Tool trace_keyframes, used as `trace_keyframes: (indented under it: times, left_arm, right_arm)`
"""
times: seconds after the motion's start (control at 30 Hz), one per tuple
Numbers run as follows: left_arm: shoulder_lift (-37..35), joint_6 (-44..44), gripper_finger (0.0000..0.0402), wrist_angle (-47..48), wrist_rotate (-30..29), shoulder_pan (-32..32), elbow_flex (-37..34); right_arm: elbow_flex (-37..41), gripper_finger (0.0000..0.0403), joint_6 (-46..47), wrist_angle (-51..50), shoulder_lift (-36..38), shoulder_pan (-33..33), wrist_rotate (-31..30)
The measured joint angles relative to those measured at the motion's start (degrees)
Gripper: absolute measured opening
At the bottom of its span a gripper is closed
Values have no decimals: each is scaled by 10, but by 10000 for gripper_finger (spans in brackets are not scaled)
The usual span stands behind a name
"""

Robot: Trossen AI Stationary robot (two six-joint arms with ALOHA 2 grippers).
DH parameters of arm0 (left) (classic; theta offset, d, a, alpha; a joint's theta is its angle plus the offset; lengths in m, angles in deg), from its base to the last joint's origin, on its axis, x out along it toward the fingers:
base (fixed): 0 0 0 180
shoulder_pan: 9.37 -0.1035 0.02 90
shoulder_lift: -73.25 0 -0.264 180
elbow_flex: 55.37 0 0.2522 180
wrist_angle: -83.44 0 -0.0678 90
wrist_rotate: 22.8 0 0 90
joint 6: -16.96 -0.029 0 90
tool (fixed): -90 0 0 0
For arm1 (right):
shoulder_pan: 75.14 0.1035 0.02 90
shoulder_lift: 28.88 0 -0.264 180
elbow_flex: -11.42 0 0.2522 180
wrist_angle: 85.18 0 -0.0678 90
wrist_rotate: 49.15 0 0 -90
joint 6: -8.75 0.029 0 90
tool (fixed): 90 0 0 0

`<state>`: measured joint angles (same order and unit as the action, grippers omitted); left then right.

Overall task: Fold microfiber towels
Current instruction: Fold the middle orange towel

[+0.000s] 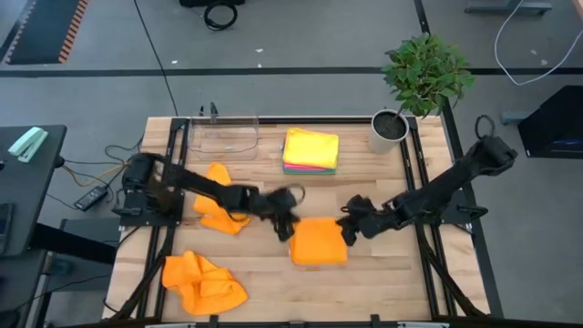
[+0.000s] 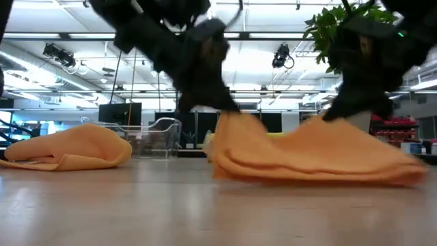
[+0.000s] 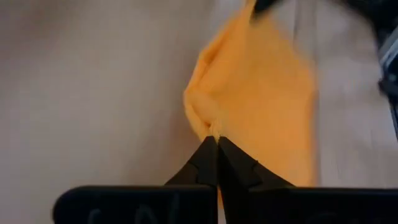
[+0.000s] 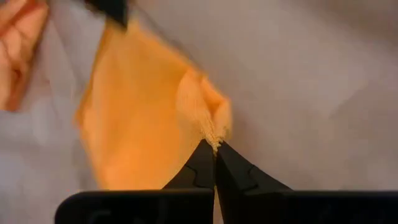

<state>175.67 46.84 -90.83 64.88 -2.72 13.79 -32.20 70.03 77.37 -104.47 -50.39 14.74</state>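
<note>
An orange microfiber towel (image 1: 319, 244) lies folded at the middle of the table, and both grippers are shut on its far corners. My left gripper (image 1: 290, 225) is at its far left corner and my right gripper (image 1: 350, 230) at its far right corner. In the low view these two corners stand raised while the towel's near part (image 2: 307, 167) rests on the table. Two more orange towels lie crumpled, one at the left (image 1: 219, 211) and one at the near left (image 1: 202, 282). A stack of folded towels (image 1: 311, 149), yellow on top, sits at the far middle. My left gripper pinches the towel's far left corner (image 3: 208, 124) between its two fingertips, slanting down from the table's left side. The corner is bunched at the tips and raised off the table, and the cloth slopes down from it onto the table. My right gripper pinches the towel's far right corner (image 4: 210, 127) between its two fingertips, slanting down from the table's right side. The corner is puckered at the tips and raised, and the rest of the towel runs down from it onto the table.
A clear plastic tray (image 1: 224, 135) stands at the far left. A potted plant (image 1: 424, 73) in a white pot (image 1: 388, 131) stands at the far right corner. Bare wood lies along the near edge, right of the crumpled towel.
</note>
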Motion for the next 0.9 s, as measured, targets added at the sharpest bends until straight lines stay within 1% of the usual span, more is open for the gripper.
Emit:
trace_keyframes:
  times: [0.13,0.23,0.33,0.4,0.47,0.53,0.57,0.6,0.7,0.77,0.83,0.9]
  left_arm:
    - [-73,-141,6,15,-20,-31,0]
    - [-134,-238,6,16,-32,-52,2]
    - [-180,-337,6,32,-38,-58,2]
    - [-196,-366,6,59,-41,-46,2]
    - [-201,-366,6,111,-41,-17,2]
    - [-178,-352,6,163,-42,26,1]
    - [-159,-344,6,166,-52,51,-8]
    - [-136,-333,6,157,-67,77,-21]
    - [-55,-300,6,67,-109,152,-46]
    - [-9,-271,6,54,-135,193,-41]
    - [24,-254,5,52,-147,222,-23]
    - [42,-250,5,56,-151,245,-6]
  right_arm:
    - [-69,4,-143,-144,41,-48,-3]
    - [-131,4,-258,-239,61,-81,-26]
    - [-184,4,-364,-284,68,-95,-52]
    - [-203,4,-404,-286,62,-83,-54]
    - [-203,3,-403,-280,45,-53,-56]
    - [-184,3,-370,-247,15,-9,-56]
    - [-169,3,-350,-217,-7,19,-62]
    - [-152,3,-327,-175,-32,46,-69]
    - [-122,3,-249,-62,-126,115,-80]
    - [-126,8,-213,10,-186,147,-78]
    - [-147,23,-189,41,-229,171,-76]
    - [-173,44,-177,44,-262,190,-65]
